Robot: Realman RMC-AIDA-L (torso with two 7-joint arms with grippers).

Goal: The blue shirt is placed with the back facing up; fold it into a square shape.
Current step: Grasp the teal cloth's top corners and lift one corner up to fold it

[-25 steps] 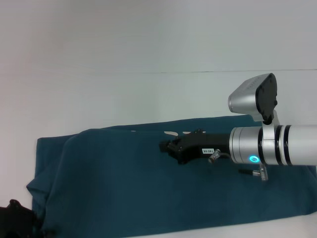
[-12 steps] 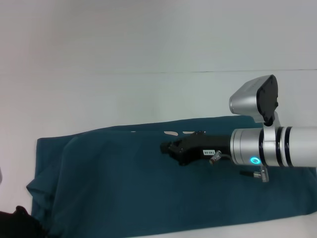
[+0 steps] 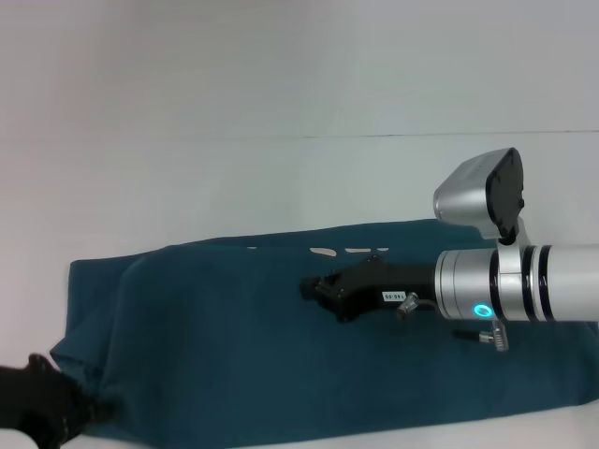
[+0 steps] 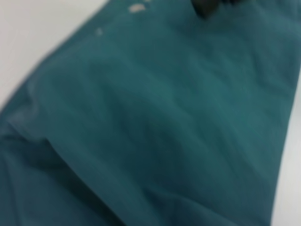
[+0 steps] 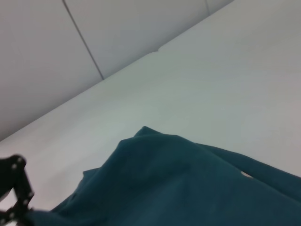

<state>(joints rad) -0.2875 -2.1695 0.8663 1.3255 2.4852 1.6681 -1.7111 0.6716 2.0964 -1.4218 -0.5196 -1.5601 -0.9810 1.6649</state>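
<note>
The blue shirt [image 3: 234,346] lies folded into a wide band across the near part of the white table [image 3: 281,178]. A few white printed letters [image 3: 323,253] show at its far edge. My right gripper [image 3: 314,288] reaches in from the right and is over the shirt's middle, near the far edge. My left gripper [image 3: 42,412] is at the shirt's near left corner, partly cut off by the picture's edge. The shirt fills the left wrist view [image 4: 155,122]. In the right wrist view the shirt [image 5: 178,188] rises in a fold, with the left gripper [image 5: 14,188] beside it.
The white table stretches bare beyond the shirt to a white wall [image 3: 281,65]. The right arm's silver wrist and camera housing [image 3: 482,192] stand over the shirt's right part.
My left gripper has come up into view at the shirt's near left corner. My right gripper has shifted slightly toward me, so more of the white letters show.
</note>
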